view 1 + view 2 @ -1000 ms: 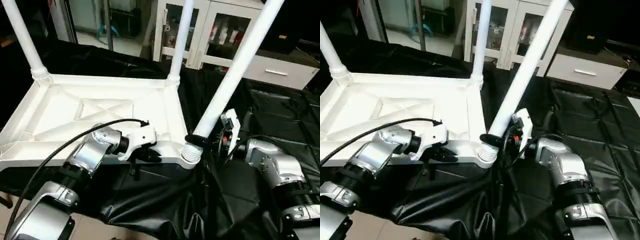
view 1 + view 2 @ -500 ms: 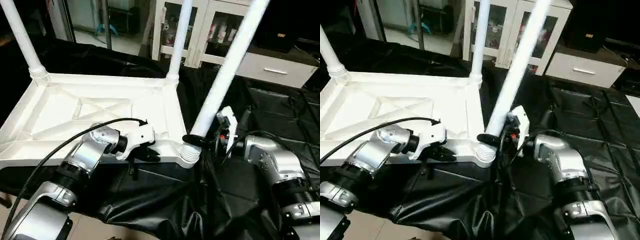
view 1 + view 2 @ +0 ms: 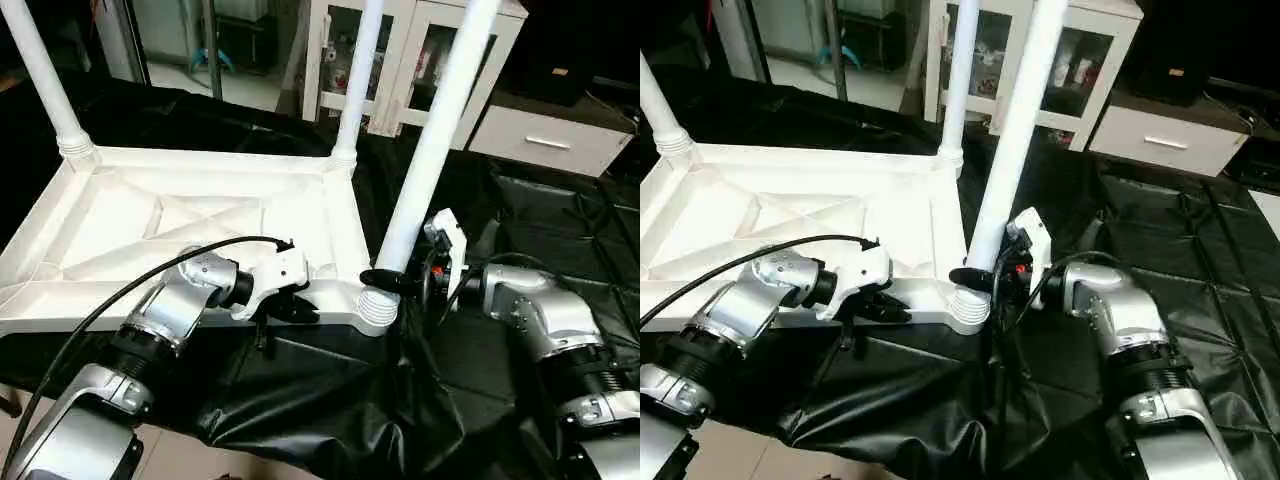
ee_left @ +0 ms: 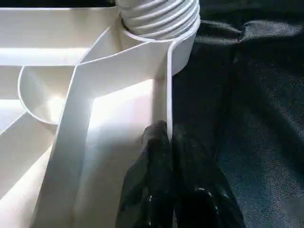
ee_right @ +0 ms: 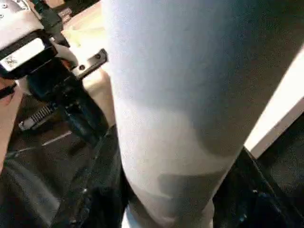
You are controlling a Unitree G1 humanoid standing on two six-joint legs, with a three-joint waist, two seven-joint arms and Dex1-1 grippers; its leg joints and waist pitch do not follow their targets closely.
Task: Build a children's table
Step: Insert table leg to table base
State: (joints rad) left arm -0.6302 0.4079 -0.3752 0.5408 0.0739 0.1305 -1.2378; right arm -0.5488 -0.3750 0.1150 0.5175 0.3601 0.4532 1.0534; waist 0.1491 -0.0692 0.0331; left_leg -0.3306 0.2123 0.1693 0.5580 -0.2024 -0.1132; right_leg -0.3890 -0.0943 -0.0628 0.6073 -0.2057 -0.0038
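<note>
The left end effector (image 3: pixel 300 305) pinches the upturned children's table (image 3: pixel 200 225) near rim; the right end effector (image 3: pixel 385 283) clasps its near-right leg (image 3: pixel 430 150).

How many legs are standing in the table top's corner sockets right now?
3: one at the far left corner, one at the far right corner, and one at the near right corner, gripped by the right hand. The near left corner is out of view.

White table top (image 3: pixel 200 215) and legs (image 3: pixel 430 150); black cloth (image 3: pixel 520 215).
</note>
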